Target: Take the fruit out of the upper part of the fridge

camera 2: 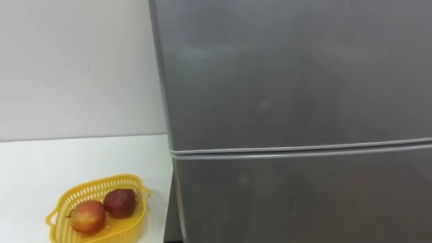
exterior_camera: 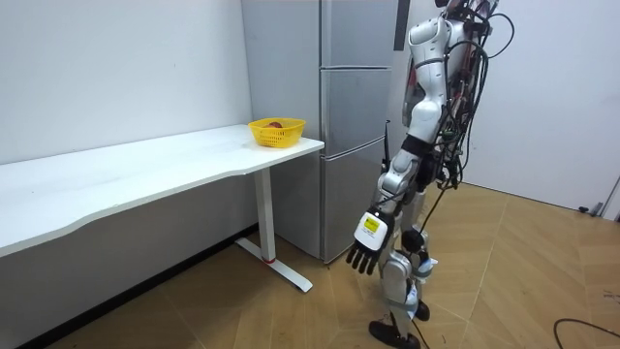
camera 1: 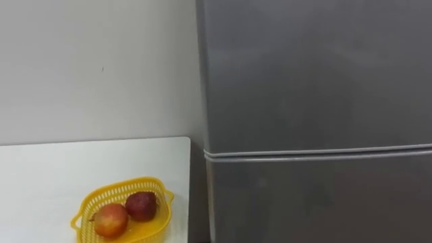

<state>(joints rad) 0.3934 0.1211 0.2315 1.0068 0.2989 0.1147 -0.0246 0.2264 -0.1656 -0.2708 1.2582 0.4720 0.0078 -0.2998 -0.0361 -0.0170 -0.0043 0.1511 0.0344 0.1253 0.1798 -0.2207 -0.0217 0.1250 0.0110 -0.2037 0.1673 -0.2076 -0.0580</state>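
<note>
A grey three-door fridge fills the right of the eye views. Its upper, middle and lower doors are all closed, with thin seams between them. In the room view I stand upright about a step in front of the fridge, facing it. My left hand hangs at my side near knee height, fingers relaxed and holding nothing, well away from the doors.
A white table stands against the wall to the fridge's left. Near its right end sits a yellow mesh basket with a dark red fruit and an orange-red fruit. Wooden floor lies open behind me.
</note>
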